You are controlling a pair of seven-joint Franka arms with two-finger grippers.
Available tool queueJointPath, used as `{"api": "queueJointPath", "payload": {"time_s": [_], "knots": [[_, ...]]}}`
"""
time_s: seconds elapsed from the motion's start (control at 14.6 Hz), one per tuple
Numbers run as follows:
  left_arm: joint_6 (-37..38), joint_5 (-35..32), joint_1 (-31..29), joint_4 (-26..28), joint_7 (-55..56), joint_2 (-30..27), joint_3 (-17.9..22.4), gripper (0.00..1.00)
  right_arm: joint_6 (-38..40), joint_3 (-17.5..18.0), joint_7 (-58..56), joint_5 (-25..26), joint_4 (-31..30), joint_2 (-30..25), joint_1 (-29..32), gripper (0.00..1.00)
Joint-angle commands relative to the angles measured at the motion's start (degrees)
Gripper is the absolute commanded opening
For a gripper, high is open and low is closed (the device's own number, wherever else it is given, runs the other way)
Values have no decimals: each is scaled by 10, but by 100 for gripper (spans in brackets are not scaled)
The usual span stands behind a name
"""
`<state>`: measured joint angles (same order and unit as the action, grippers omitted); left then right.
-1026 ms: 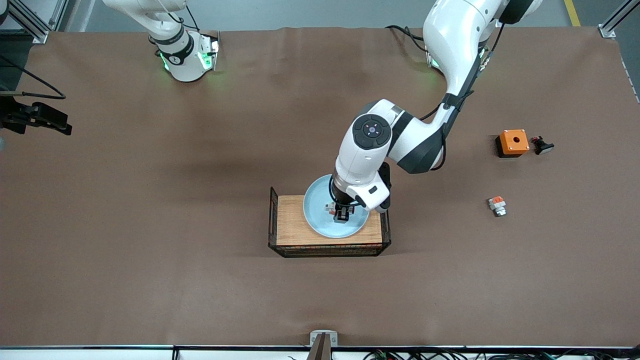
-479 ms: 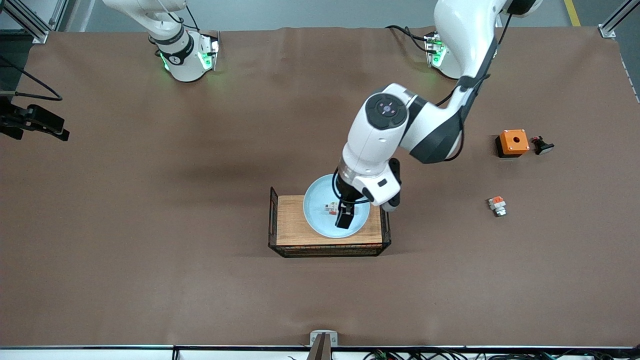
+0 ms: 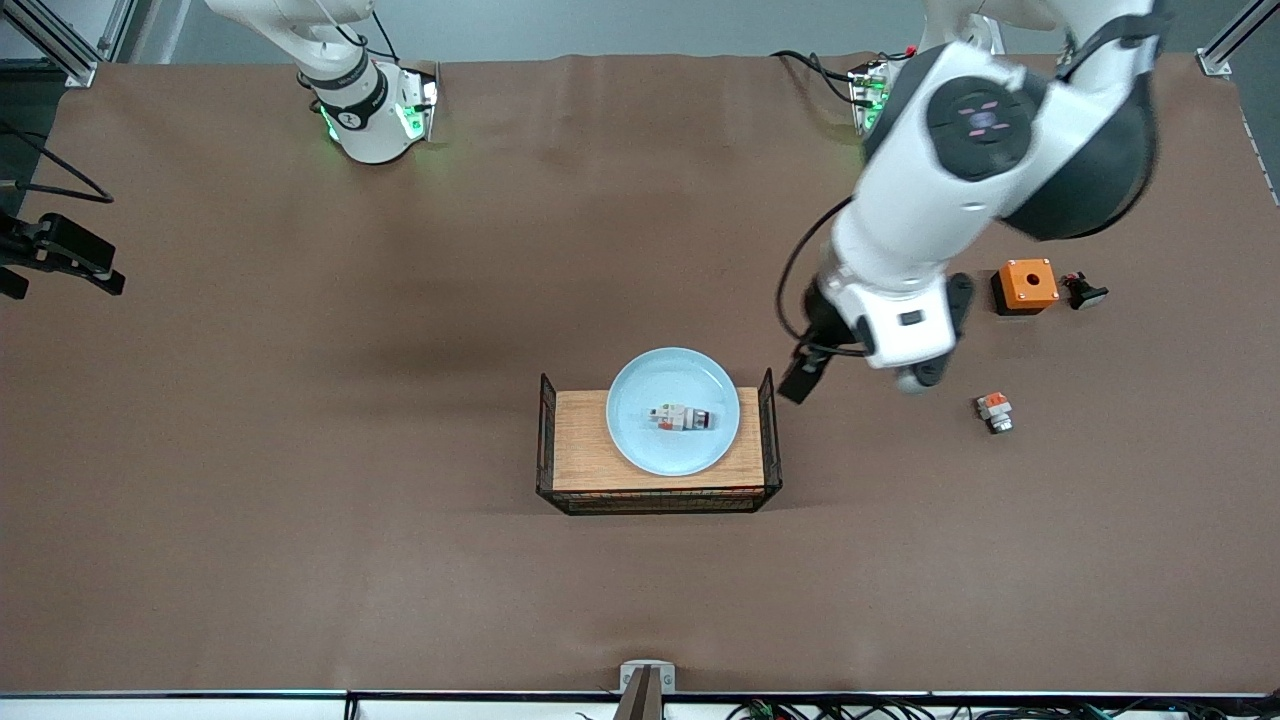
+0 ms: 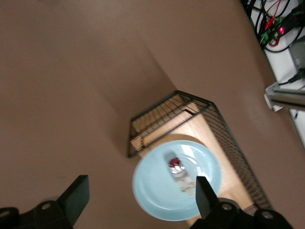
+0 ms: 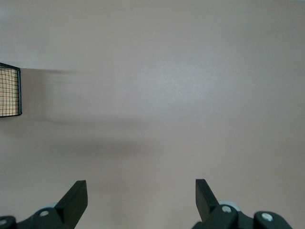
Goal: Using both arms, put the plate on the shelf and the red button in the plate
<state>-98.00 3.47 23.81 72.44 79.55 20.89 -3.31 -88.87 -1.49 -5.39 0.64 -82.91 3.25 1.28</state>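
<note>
On the wooden rack [image 3: 590, 450] the plate [image 3: 640, 440] sits with the red button [image 3: 683, 418] lying in it, so both placings look done. Left gripper [image 3: 800, 382], wide and empty, hangs beside the rack; right gripper [image 5: 138, 202] waits wide open over bare table [image 5: 157, 95].

A brown covering spans the worktop [image 3: 300, 480], creased faintly along its upper edge in the frame. Grey floor shows above it, with a yellow stripe [image 3: 1143, 25] at the upper right. Aluminium frame posts [image 3: 60, 45] slant in at both upper corners. Along the bottom edge runs a pale rail with a metal bracket [image 3: 646, 678] at centre and tangled cables [image 3: 800, 710] lower right. Light is even, casting soft shadows.
</note>
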Motion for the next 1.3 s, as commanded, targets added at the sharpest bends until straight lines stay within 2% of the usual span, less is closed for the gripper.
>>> {"api": "queueJointPath", "payload": {"time_s": [0.0,0.27,0.62,0.96,1.23], "knots": [[36,17,-45,42,-147,-44,-3,99,0,2,-8,0,0,-6,4,100],[56,17,-113,95,-340,-106,-3,98,1,0,-5,-8,1,-6,17,100],[50,17,-206,204,-565,-193,-2,98,4,1,-4,-9,2,-6,20,100],[7,17,-262,283,-678,-242,-2,98,4,1,-4,-9,2,-6,20,100],[-51,16,-272,293,-689,-248,-1,99,3,2,-4,-8,3,-6,19,100]]}}
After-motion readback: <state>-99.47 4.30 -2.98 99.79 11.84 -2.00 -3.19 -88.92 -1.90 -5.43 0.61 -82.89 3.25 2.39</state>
